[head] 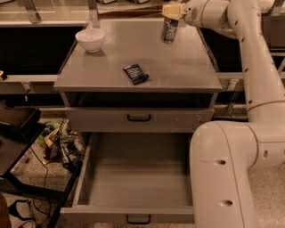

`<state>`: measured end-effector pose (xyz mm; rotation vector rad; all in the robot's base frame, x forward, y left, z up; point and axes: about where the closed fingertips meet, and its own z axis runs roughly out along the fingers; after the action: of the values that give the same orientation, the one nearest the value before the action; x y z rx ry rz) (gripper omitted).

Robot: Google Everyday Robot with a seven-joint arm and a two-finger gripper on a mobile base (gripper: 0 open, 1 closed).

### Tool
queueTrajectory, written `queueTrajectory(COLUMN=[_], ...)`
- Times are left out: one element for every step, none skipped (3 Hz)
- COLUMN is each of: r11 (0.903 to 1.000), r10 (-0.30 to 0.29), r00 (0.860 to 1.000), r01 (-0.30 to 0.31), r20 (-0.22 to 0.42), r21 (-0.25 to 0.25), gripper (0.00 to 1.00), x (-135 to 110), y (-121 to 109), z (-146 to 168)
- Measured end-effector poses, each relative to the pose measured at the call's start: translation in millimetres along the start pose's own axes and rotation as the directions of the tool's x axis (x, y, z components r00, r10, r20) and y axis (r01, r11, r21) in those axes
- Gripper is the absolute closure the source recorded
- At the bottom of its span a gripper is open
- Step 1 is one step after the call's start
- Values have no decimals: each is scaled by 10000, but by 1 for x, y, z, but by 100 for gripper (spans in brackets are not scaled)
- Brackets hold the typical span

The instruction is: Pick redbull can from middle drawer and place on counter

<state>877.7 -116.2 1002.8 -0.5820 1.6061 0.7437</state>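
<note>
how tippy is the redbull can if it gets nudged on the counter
Probably tippy: the redbull can is tall and slim, so a sideways nudge could topple it and send it rolling on the counter. Its shiny sides likely slip easily; the gripper, clamped on its top at the counter's back right, needs a firm hold.

gripper (171, 11) back-right over counter (187, 67) | obstacles: bowl (90, 40) back-left, packet (136, 73) centre | front corners free

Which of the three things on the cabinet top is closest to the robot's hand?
The redbull can, standing upright at the counter's back right, directly under the hand; white bowl and dark packet lie farther left.
</note>
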Motion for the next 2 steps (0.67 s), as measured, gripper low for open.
queueTrajectory(r11=[9993, 9932], r10=[-212, -1088], r00=[9996, 9940], r01=[206, 1083], r20=[195, 96], r21=[308, 419], gripper=[100, 100], x=[22, 44], y=[-19, -27], z=[20, 38])
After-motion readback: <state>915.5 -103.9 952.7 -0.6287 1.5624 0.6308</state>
